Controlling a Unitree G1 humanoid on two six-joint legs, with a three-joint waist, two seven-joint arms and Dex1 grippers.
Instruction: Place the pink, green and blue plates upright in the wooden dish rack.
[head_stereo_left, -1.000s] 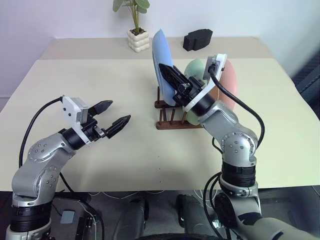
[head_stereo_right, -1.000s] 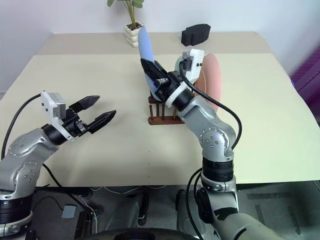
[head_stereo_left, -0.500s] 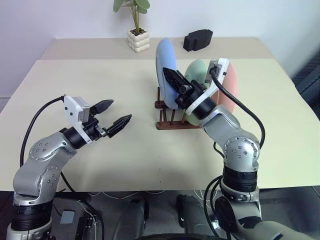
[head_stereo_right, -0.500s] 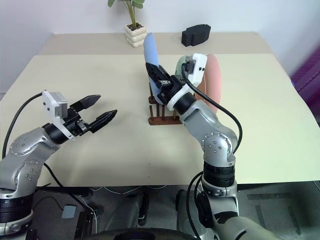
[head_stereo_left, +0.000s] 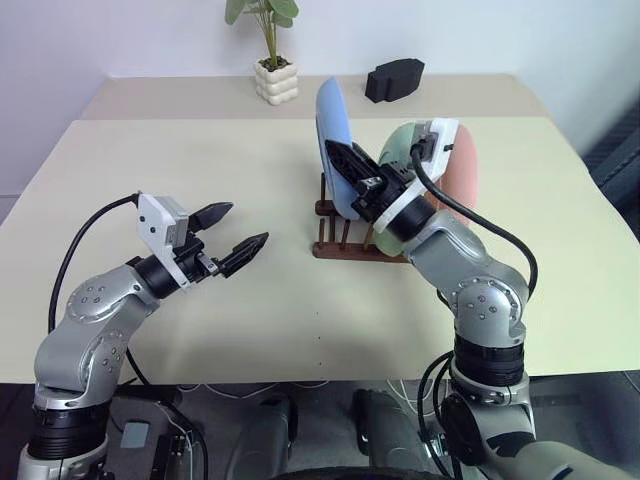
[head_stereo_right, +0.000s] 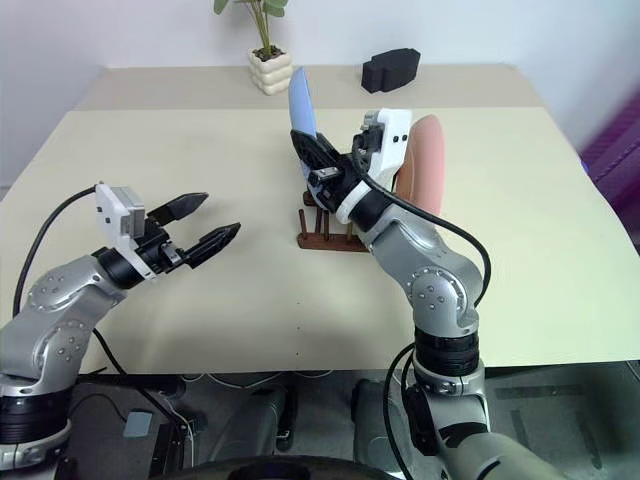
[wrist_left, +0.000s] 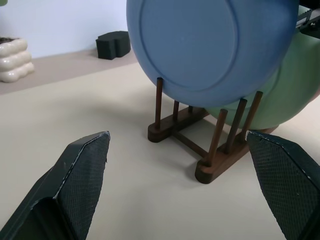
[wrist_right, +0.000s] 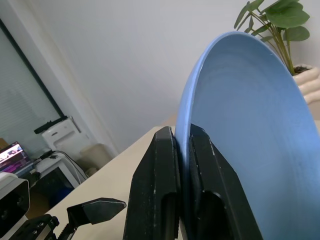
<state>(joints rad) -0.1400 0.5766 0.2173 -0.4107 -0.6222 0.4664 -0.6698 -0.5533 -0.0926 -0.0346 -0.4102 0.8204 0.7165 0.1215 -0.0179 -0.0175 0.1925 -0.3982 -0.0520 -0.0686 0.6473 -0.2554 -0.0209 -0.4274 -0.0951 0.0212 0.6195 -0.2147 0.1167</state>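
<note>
The blue plate (head_stereo_left: 333, 125) stands upright at the left end of the wooden dish rack (head_stereo_left: 343, 243), its lower edge down among the pegs. My right gripper (head_stereo_left: 347, 163) is shut on the plate's rim, with one black finger on each face (wrist_right: 161, 185). Behind it in the rack stands the green plate (head_stereo_left: 397, 143), and the pink plate (head_stereo_left: 464, 172) stands at the right end, partly hidden by my right arm. My left gripper (head_stereo_left: 237, 230) hovers open over the table to the left of the rack, pointing at it (wrist_left: 200, 137).
A potted plant in a white pot (head_stereo_left: 277, 80) and a black block (head_stereo_left: 396, 78) sit on the far table behind the rack. The near table (head_stereo_left: 250, 160) spreads cream-coloured to the left and in front of the rack.
My right gripper has rolled a little with the blue plate, which now stands lower and straighter in the rack. The left arm has stayed in place.
</note>
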